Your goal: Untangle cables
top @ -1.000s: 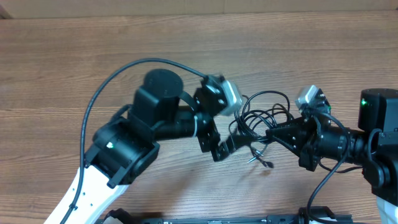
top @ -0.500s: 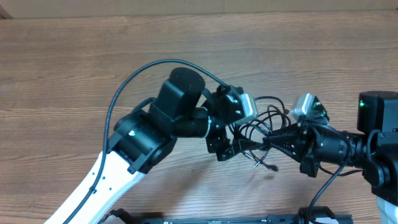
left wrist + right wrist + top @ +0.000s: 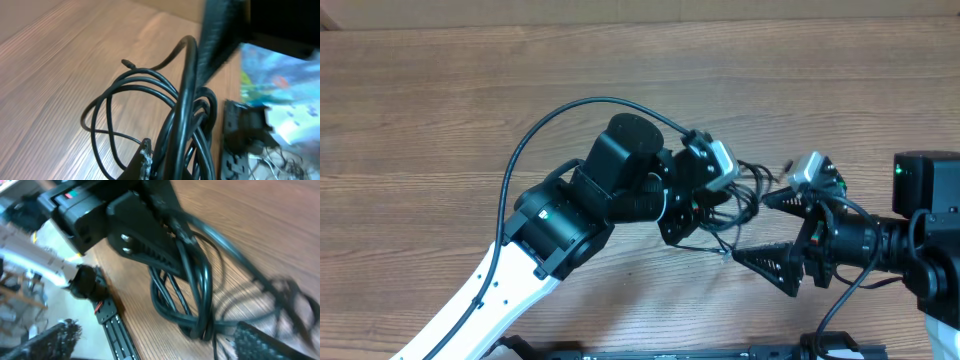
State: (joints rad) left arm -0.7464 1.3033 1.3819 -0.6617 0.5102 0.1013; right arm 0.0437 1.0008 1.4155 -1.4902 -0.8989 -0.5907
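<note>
The cables hang as a tangled bundle of thin black loops above the wooden table between my two arms. My left gripper is shut on the bundle's left side. In the left wrist view the cables run thickly between the jaws of the left gripper, with one loose plug end lifted behind. My right gripper stands wide open around the bundle's right side, holding nothing. In the right wrist view the cables hang from the left gripper's black body, in front of my open right gripper.
The left arm's thick black cable arcs over the table on the left. A black rail runs along the table's front edge, also seen as the rail. Blurred clutter sits beyond the table.
My left gripper moved right into the bundle and shut on it. My right gripper, shut on the cables before, has opened wide and let go.
</note>
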